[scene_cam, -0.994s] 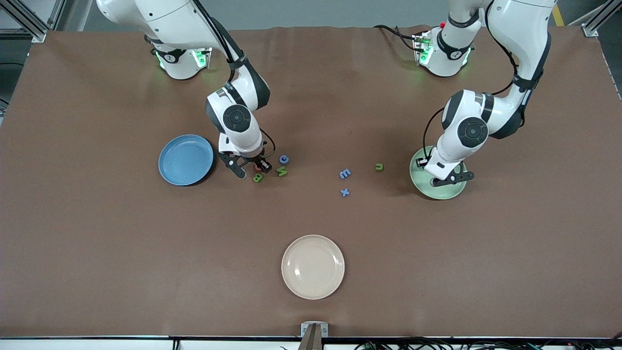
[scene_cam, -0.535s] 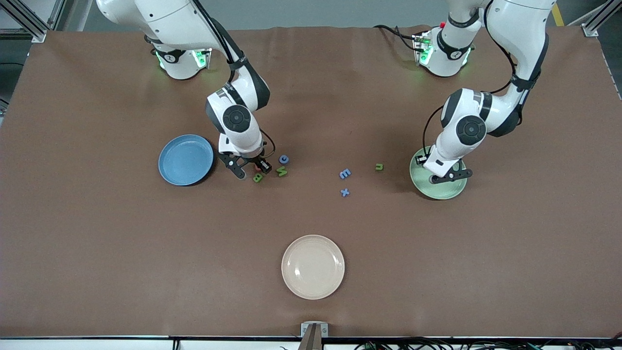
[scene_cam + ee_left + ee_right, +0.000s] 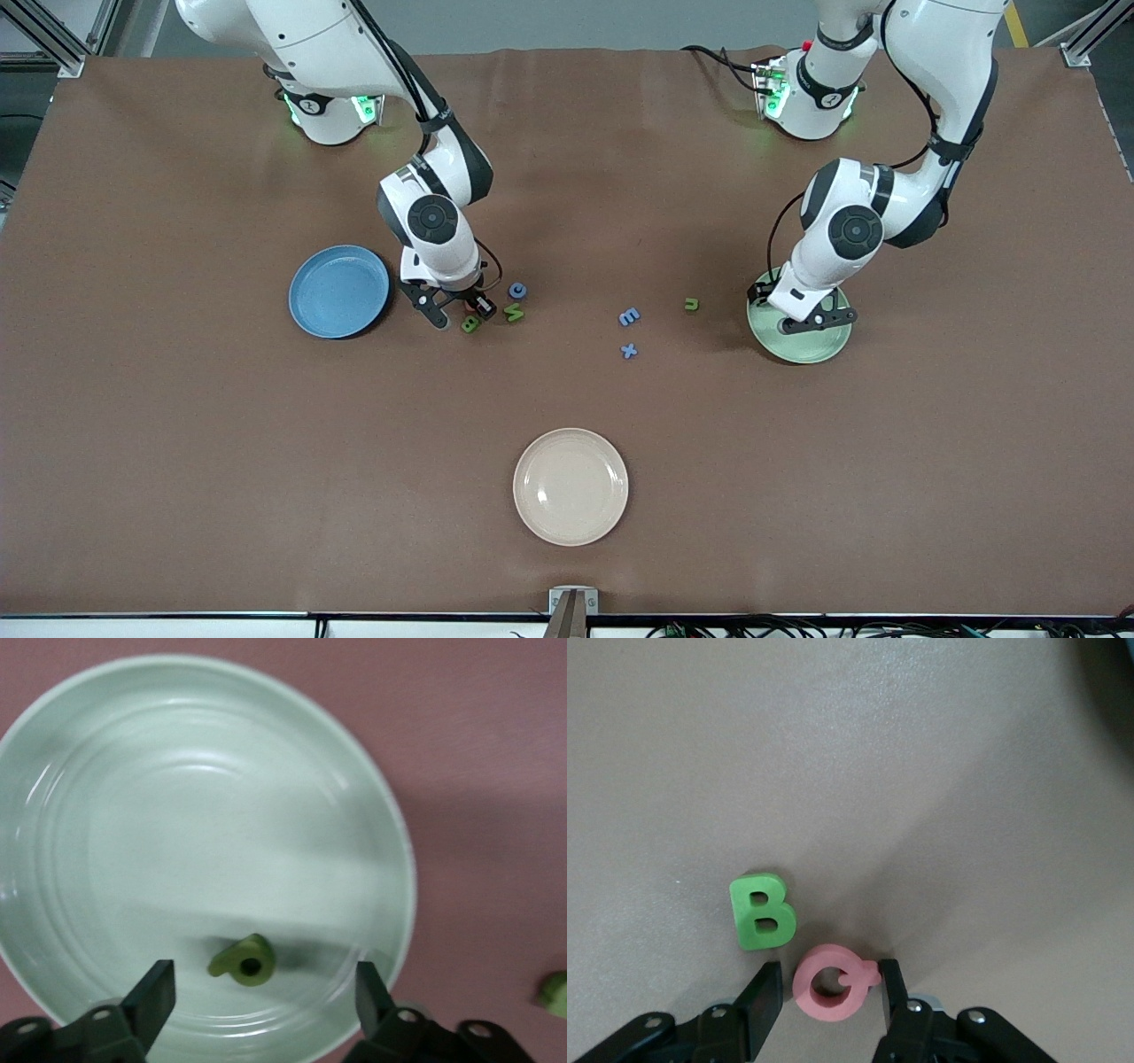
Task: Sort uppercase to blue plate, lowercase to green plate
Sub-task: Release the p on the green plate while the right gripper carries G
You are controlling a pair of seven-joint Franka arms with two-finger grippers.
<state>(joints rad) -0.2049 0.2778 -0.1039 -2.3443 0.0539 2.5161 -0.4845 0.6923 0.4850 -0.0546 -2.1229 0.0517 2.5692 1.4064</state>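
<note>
Straddling red Q (image 3: 833, 981), right claw (image 3: 830, 992) part-open.

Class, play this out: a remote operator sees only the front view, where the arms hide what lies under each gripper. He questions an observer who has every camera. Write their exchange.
Operator: The left arm covers part of the green plate. Is anything in it?
Observer: Yes. One small green letter lies in the green plate, under the open left gripper and not held.
Operator: What is under the right gripper?
Observer: A red Q lies flat on the table between the fingers of the right gripper.
</note>
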